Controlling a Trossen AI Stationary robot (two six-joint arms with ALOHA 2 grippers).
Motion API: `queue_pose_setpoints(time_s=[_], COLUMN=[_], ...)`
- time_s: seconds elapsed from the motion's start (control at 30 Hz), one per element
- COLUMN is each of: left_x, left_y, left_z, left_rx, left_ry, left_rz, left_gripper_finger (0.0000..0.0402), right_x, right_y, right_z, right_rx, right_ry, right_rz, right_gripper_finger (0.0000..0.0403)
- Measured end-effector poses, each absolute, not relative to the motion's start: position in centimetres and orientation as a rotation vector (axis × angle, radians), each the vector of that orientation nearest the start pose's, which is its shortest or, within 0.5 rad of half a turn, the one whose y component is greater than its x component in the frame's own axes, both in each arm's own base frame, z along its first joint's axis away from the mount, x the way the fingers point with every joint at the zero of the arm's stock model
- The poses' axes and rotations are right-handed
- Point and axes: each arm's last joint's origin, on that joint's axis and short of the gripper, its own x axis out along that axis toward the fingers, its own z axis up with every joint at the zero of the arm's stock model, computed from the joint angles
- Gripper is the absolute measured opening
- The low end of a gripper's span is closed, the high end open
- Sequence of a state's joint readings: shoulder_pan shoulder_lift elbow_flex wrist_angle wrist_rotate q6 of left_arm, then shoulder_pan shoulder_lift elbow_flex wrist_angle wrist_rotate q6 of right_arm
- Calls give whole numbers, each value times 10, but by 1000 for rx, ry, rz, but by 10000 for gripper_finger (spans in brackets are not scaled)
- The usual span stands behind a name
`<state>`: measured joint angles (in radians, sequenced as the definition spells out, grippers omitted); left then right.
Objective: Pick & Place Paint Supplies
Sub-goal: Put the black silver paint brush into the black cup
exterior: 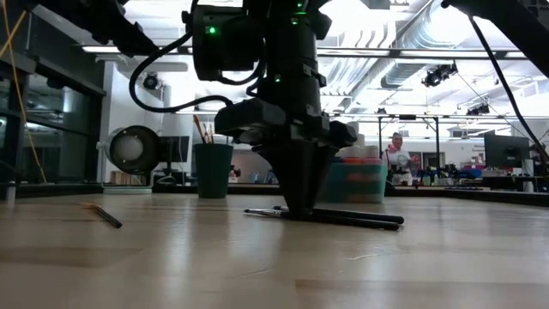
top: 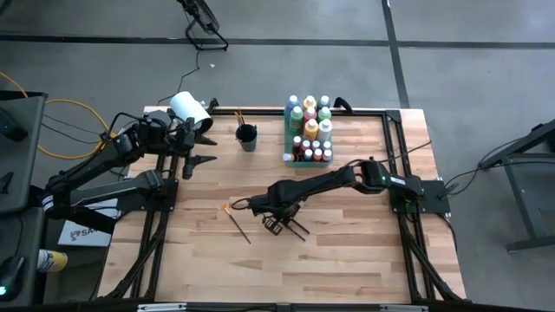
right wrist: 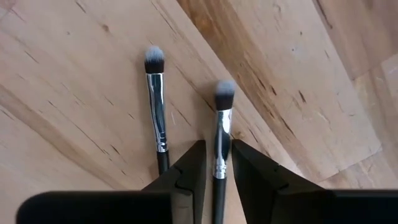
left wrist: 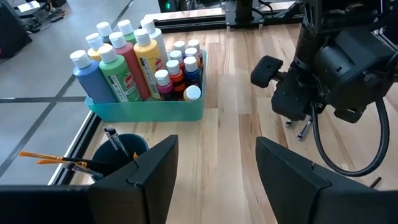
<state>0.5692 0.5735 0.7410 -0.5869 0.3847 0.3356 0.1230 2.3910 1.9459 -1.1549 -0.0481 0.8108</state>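
With the right claw [right wrist: 216, 163] lowered to the worktop [top: 347, 260] and narrowed around one paintbrush [right wrist: 221, 134], just beside a second paintbrush [right wrist: 157, 106], the thin ferrule may be squeezed sideways and slip, or the neighbour be nudged away.

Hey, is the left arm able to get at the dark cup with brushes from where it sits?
Probably yes: the left gripper, open, sits beside the dark cup with bare table between.

A white roll [top: 190, 107] lies at the wooden desk's [top: 347, 251] far left corner. A dark cup [top: 247, 136] stands beside the green tray [top: 290, 159]. A person [exterior: 396, 153] sits far behind.
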Motion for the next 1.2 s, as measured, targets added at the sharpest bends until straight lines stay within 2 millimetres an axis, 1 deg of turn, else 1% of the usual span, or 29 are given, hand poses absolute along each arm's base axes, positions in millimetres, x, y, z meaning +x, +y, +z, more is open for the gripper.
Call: queue_pose_setpoints(time_s=[0.2, 0.33, 0.5, 0.67, 0.77, 0.87, 1.07, 1.2], left_x=[103, 103, 103, 103, 103, 103, 103, 103], left_y=[53, 53, 53, 53, 53, 53, 53, 53], left_z=[307, 307, 307, 307, 307, 307, 307, 307], left_rx=[132, 130, 130, 130, 130, 131, 131, 131], left_ry=[409, 413, 413, 412, 412, 412, 411, 411], left_rz=[115, 114, 114, 114, 115, 114, 115, 116], left_gripper_finger=[211, 211, 211, 211, 211, 211, 211, 211], right_x=[449, 448, 448, 448, 449, 449, 450, 449], right_y=[65, 70, 71, 72, 72, 72, 62, 54], right_z=[123, 122, 122, 122, 125, 134, 153, 170], right_rx=[590, 586, 594, 638, 657, 678, 692, 697], right_ry=[1552, 1541, 1543, 1549, 1540, 1501, 1396, 1329], right_rz=[-520, -541, -536, -531, -528, -546, -605, -625], right_gripper_finger=[52, 35, 14, 10, 10, 9, 3, 3])
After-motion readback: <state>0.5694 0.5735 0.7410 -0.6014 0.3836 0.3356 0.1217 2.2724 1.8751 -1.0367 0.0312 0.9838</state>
